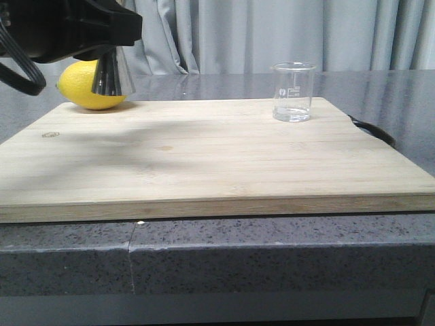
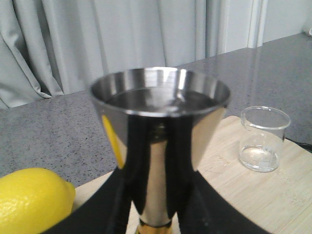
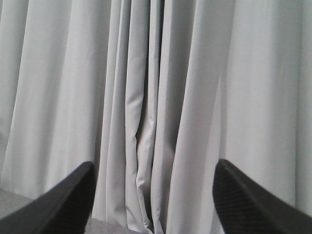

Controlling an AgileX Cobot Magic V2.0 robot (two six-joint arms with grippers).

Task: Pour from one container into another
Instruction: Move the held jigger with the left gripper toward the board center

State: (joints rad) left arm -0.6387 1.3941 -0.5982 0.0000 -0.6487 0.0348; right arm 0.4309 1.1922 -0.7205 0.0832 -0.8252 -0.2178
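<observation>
The steel hourglass jigger [image 2: 158,112] stands upright between my left gripper's [image 2: 157,214] black fingers, which are shut on its narrow waist. In the front view only its lower cone [image 1: 112,73] shows below the gripper [image 1: 102,37], at the back left corner of the wooden board, held in the air well above the surface. The cup looks dark inside; I cannot tell whether it holds liquid. The clear glass beaker [image 1: 293,92] stands upright at the board's back right, also seen as beaker [image 2: 263,139] beyond the jigger. My right gripper [image 3: 153,204] is open, facing the curtain and holding nothing.
A yellow lemon [image 1: 85,87] lies just behind the jigger, also seen as lemon [image 2: 34,200]. The wooden board [image 1: 204,163] covers most of the grey speckled counter [image 1: 272,258]. A black curved object [image 1: 372,129] lies off the board's right edge. Grey curtains hang behind.
</observation>
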